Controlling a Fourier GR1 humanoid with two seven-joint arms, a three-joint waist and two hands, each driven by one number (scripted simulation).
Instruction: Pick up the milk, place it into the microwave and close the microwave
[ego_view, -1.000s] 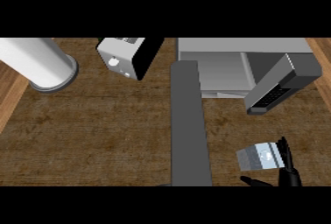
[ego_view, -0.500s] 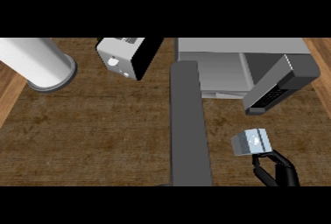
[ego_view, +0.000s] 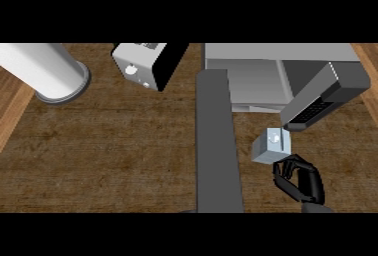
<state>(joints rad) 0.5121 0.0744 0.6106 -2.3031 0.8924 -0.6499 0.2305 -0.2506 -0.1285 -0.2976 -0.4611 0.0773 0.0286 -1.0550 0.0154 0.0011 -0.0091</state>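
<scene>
The milk carton (ego_view: 270, 145), a small pale grey-blue box, hangs just in front of the open microwave (ego_view: 258, 55) at the upper right. My right hand (ego_view: 301, 181) comes up from the lower edge, its black fingers curled against the carton's near side and holding it. The microwave's pale cavity (ego_view: 255, 85) lies directly beyond the carton. Its long grey door (ego_view: 219, 145) stands swung open, running toward me left of the carton. The dark control panel (ego_view: 322, 97) sits right of the cavity, close above the carton. My left hand does not show.
A toaster (ego_view: 140, 65) stands at the back, left of the microwave door. A white cylinder (ego_view: 40, 70) stands at the far left near the counter's wooden edge (ego_view: 11, 120). Brown counter top (ego_view: 111, 155) spreads left of the door.
My right hand has carried the milk carton away from me and slightly left, from near the lower edge up to just in front of the microwave's opening. The door has not moved.
</scene>
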